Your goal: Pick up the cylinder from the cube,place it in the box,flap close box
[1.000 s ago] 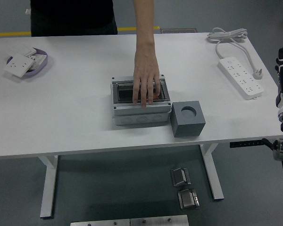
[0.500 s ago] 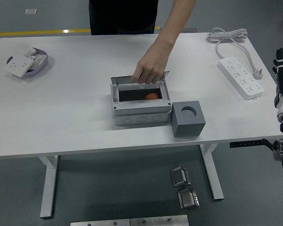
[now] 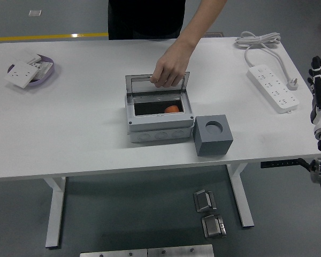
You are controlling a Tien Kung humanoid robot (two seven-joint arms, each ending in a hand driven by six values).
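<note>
A person's hand (image 3: 170,68) holds the box (image 3: 159,115) flap raised (orange cylinder (image 3: 172,109) inside); my right fingers (image 3: 319,72), empty, unclear whether curled.

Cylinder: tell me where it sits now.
Head view: the orange cylinder lies inside the open box at table centre, toward its right end, just behind-left of the grey cube.

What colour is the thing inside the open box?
Orange. The cylinder lies in the grey box, seen in the head view, below the person's hand holding the lid up.

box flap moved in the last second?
Yes. The flap swung from flat up toward the far edge; a person's hand holds it, while the box stays beside the cube.
</note>
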